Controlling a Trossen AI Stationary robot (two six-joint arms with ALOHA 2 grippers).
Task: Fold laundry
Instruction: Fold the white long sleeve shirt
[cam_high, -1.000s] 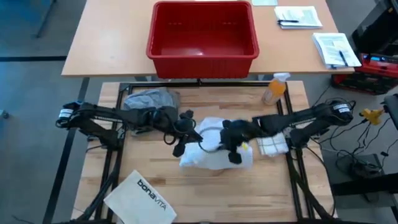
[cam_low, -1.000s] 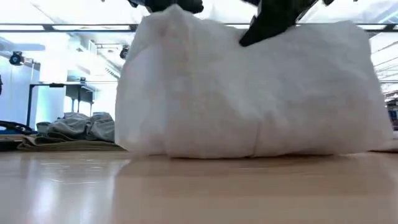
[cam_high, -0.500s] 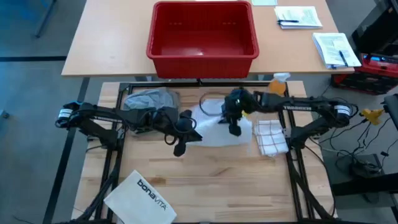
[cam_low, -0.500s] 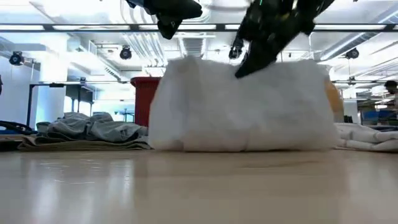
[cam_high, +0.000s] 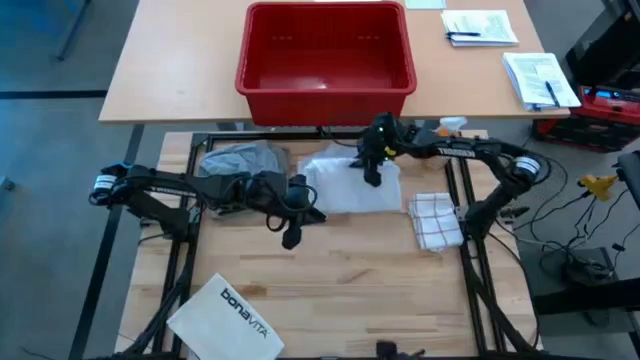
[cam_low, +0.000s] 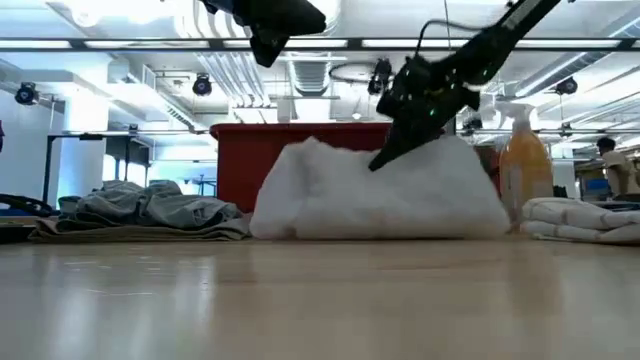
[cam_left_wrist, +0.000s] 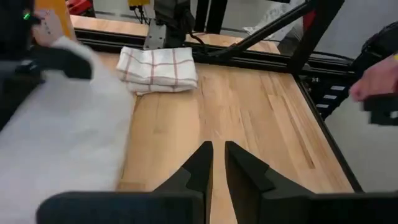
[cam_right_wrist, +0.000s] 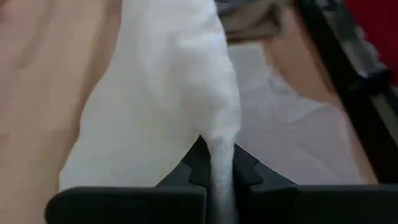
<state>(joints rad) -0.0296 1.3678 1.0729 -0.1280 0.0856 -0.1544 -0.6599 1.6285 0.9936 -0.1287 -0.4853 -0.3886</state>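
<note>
One white shirt (cam_high: 352, 183), one grey T-shirt (cam_high: 238, 160), one checked towel (cam_high: 437, 219), one red bin (cam_high: 326, 60), one spray bottle (cam_low: 524, 160).

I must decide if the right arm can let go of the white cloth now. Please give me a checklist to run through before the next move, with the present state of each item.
1. Right gripper shut on the large white fabric shirt: ok.
2. Shirt lies inside the table's black frame, short of the red plastic bin: ok.
3. Left gripper clear of the shirt, jaws nearly closed and empty: ok.
4. Folded white checked cloth apart from the shirt: ok.
5. Shirt folded evenly: cannot tell.
6. Orange spray bottle upright: ok.
</note>
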